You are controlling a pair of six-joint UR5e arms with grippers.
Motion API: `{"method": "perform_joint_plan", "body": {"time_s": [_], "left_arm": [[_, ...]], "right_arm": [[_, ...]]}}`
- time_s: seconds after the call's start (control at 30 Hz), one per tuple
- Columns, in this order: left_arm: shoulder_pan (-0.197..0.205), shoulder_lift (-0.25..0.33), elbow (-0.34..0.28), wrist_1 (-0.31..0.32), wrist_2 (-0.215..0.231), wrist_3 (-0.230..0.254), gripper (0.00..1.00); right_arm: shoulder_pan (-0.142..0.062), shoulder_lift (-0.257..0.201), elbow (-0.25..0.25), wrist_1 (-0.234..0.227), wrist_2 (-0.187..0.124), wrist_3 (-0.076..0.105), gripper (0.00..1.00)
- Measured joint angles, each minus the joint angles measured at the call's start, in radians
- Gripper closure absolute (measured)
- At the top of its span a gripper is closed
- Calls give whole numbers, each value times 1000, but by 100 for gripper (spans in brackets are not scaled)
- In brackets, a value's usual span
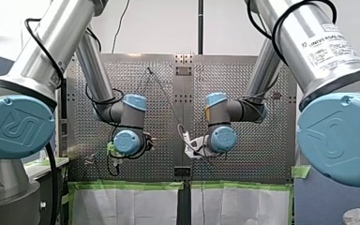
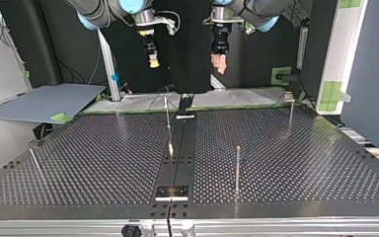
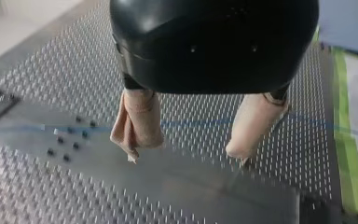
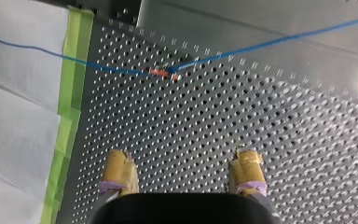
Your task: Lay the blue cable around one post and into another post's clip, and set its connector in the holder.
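My left gripper [image 3: 186, 152] wide open over the blue cable [image 3: 196, 123], my right gripper [image 4: 182, 161] wide open too, both holding nothing

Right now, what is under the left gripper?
Under my left gripper, the blue cable crosses the perforated table; its pads hide short stretches of it.

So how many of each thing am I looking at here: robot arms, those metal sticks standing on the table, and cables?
Robot arms: 2
Metal posts: 4, with the one at the top view's left thin and leaning
Blue cable: 1
Total: 7
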Motion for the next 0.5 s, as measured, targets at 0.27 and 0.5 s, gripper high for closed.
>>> {"method": "perform_joint_plan", "body": {"time_s": [0.27, 0.5], "left_arm": [[21, 0, -1, -43, -82, -70, 0], [22, 0, -1, -44, -112, -90, 0]], "right_arm": [[-81, 8, 5, -82, -68, 13, 0], [-125, 9, 5, -137, -122, 10, 0]]}}
